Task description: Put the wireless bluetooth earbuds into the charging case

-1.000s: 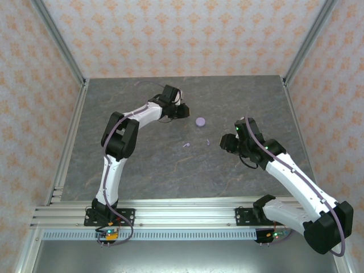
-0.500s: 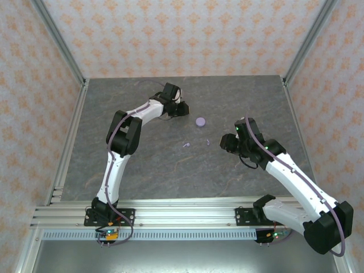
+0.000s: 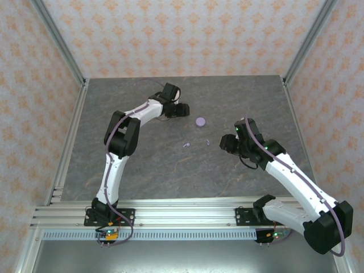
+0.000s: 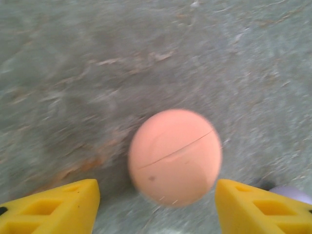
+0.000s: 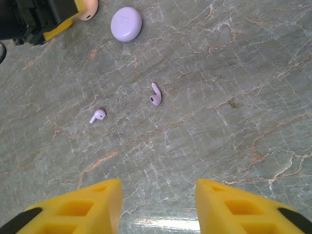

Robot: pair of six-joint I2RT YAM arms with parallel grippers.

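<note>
I'm holding the left gripper (image 4: 156, 194) wide astride the shut salmon case (image 4: 174, 156), left of the lilac case (image 5: 126, 23). The right gripper (image 5: 157, 196) is hovering parted, empty, aiming at two lilac earbuds (image 5: 155, 94) lying nearside of that case.

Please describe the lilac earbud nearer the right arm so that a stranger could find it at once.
On the grey marbled table, find the small round lilac plastic case near the middle. Just toward the table's near edge from it lie two tiny stemmed plastic earbuds. The wanted lilac earbud is the right-hand one, closer to the case; the other lilac earbud lies further left.
</note>
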